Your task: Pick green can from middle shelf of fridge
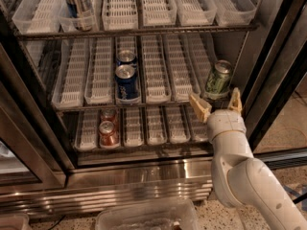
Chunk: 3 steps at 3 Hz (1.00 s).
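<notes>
The green can (218,79) stands upright at the right end of the middle shelf (158,83), in the front end of the rightmost can lane. My gripper (217,104) is just below and in front of the can, its two tan fingers spread apart and pointing up at it. The fingers hold nothing and do not touch the can. The fridge (144,171) stands open before me, its steel base below the shelves.
Two blue cans (127,83) stand in a middle lane of the same shelf. Red cans (108,132) sit on the lower shelf. A tall can (78,4) stands in a clear bin on the upper rack. The dark door frame (273,66) is close on the right. A clear tub (146,217) lies on the floor.
</notes>
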### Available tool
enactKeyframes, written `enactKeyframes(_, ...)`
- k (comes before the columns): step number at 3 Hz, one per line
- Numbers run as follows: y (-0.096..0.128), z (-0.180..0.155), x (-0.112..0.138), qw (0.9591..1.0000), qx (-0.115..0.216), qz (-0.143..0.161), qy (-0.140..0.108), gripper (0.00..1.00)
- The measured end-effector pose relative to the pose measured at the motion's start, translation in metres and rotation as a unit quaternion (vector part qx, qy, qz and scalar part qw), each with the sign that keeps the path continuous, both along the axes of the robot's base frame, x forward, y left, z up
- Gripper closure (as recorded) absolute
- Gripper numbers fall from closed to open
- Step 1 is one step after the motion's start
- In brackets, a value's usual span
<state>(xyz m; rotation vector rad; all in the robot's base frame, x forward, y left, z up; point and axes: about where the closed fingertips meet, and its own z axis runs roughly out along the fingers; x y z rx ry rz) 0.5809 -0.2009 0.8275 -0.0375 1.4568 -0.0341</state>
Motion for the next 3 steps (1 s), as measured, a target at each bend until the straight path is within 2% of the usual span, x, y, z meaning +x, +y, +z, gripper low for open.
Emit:
enactKeyframes(2,-0.015,0.004,0.018,0.9997,-0.003,-0.02,-0.013,0.23)
enactKeyframes(3,-0.026,0.013,0.055,0.9992,-0.011,-0.026,-0.029,0.24)
